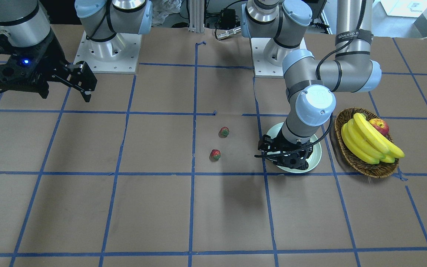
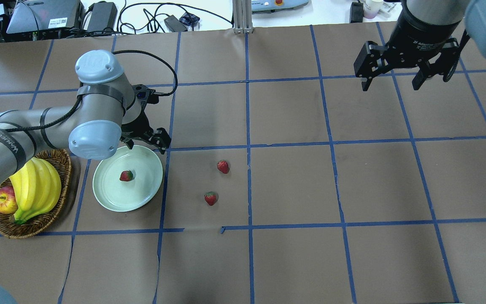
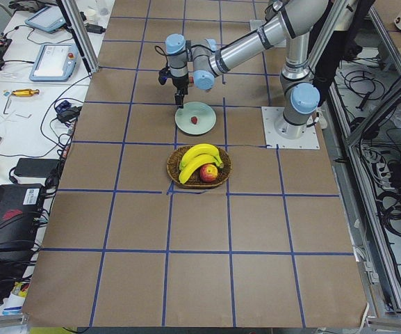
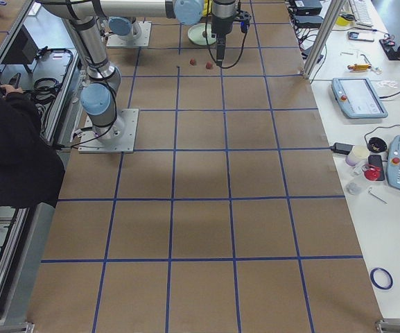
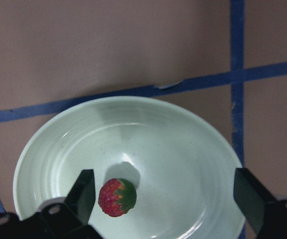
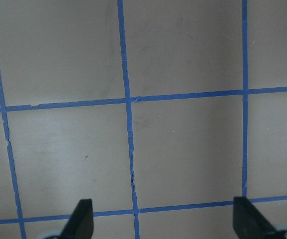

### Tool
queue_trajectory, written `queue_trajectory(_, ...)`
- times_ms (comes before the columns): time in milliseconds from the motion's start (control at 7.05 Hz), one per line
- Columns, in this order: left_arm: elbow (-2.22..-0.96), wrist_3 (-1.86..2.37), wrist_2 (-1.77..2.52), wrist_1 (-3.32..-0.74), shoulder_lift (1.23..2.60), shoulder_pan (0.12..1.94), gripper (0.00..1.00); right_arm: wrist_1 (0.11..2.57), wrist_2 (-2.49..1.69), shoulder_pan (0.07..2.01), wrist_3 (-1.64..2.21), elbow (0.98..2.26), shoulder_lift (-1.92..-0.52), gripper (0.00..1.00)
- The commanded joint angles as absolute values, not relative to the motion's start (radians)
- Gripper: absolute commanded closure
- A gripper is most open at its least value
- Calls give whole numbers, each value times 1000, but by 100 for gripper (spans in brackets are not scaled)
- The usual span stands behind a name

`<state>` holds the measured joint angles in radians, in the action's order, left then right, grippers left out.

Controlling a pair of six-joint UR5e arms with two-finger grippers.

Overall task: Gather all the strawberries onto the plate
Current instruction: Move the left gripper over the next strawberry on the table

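Brown table (image 2: 293, 253) update, roughly a third done: left tool (image 2: 146, 144) hangs wide open over the plate (image 2: 112, 199), one strawberry (image 2: 126, 175) inside it, second strawberry (image 2: 211, 198) and third strawberry (image 2: 223, 166) waiting on the table just beside it, right tool (image 2: 390, 84) open and empty

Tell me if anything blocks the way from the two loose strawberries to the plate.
Nothing visible does: only bare table lies between both strawberries and the plate. The open left gripper hangs above the plate's edge.
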<state>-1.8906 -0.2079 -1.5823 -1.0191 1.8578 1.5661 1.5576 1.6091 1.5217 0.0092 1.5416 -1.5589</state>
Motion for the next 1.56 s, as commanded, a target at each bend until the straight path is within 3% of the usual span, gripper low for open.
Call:
queue_trajectory(0,-1844,-122,-1497,-1034,1879,1644,2,1555,1609,1522,9,1543,-1562,0)
queue_trajectory(568,-1813,159,-1502,-985,1968,1787,9,1555,1609,1522,8,1546,-1563,0)
queue_trajectory(1135,-1812,314,-1513,-942,2034,1854,9,1555,1609,1522,8,1546,-1563,0)
queue_trajectory(1277,-1813,316,-1517,-946,2036,1861,19,1555,1609,1522,8,1543,-1562,0)
queue_trajectory(1419,-1821,316,-1519,-951,2042,1862,36,1555,1611,1522,5,1540,-1562,0)
